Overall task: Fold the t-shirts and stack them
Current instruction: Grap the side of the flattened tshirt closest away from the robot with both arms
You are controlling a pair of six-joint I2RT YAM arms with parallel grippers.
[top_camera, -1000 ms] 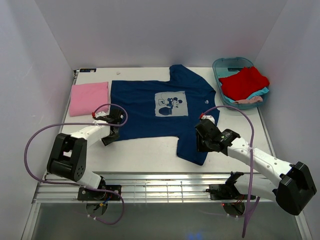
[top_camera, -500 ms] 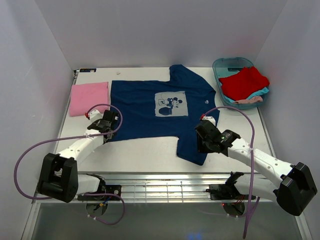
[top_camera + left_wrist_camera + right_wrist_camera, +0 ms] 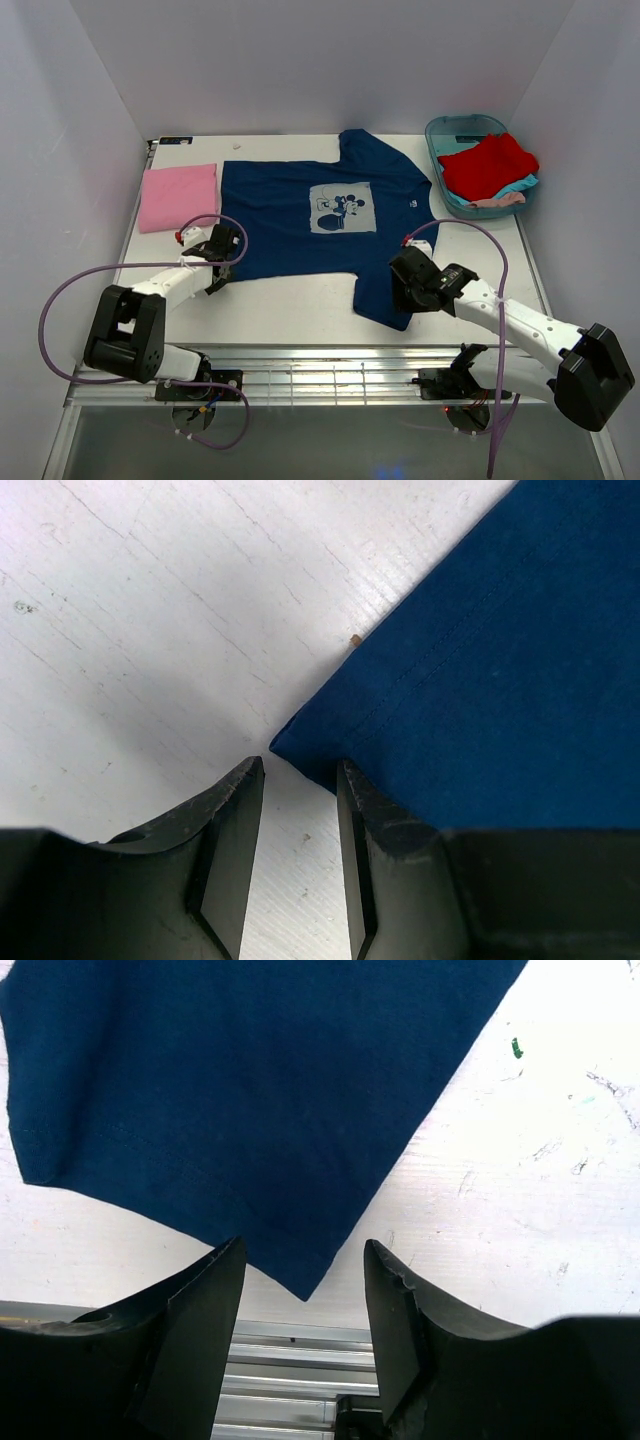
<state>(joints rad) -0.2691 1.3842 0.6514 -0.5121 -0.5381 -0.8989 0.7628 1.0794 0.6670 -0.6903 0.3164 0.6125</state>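
Navy tee (image 3: 300, 230) lies flat, print up, in the middle of the table (image 3: 300, 310), collar to the right, near sleeve skewed toward the near edge. Pink tee (image 3: 178, 196) sits folded just beside its hem. Red tee (image 3: 488, 165) and a teal one (image 3: 522, 185) are bunched in the tub (image 3: 436, 132), far right. Left gripper (image 3: 298, 780) is down at the near-left hem corner, fingers slightly apart, corner tip right at the gap, nothing pinched. Right gripper (image 3: 305, 1280) same story at the near sleeve: fingers spread wider, cloth point between them, not closed on it. My read: this is the grab-near-hem-corner-and-sleeve step before folding the near side over. Cloth looks light, limp and thin, with the edge lying tight on the table, so a finger has to scrape under or press and pinch. Grab on the stitched hem, likely the stiffest bit. Lift both corners evenly or it'll probably sag and drag crooked.
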